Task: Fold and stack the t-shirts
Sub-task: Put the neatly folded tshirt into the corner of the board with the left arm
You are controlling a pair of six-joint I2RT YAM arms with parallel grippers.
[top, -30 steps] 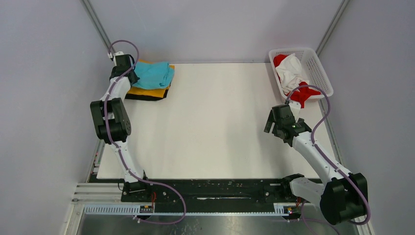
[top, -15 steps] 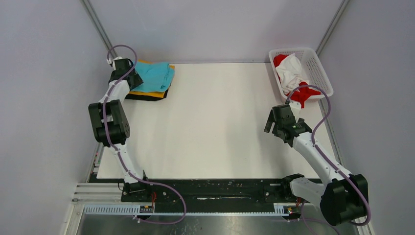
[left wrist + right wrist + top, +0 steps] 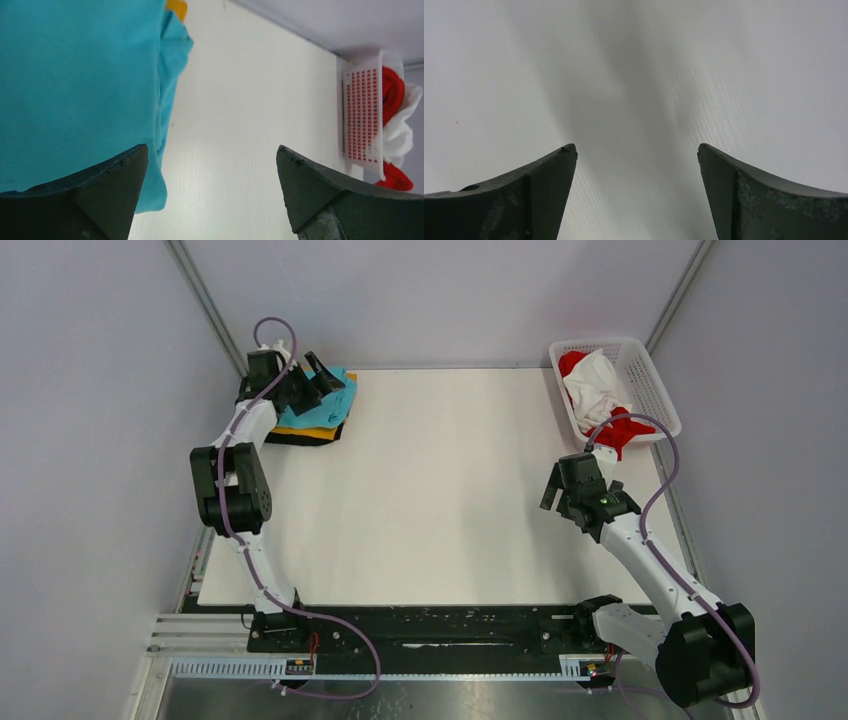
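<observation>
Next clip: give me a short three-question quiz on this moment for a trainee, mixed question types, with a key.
1. True or false: the turquoise t-shirt tops the stack.
2. The basket holds: A a red t-shirt and a white t-shirt; B an orange and a black one; C nothing.
3. Fill in: the right pincer is ___ above the bare table.
Key: 1 true; 2 A; 3 open.
</observation>
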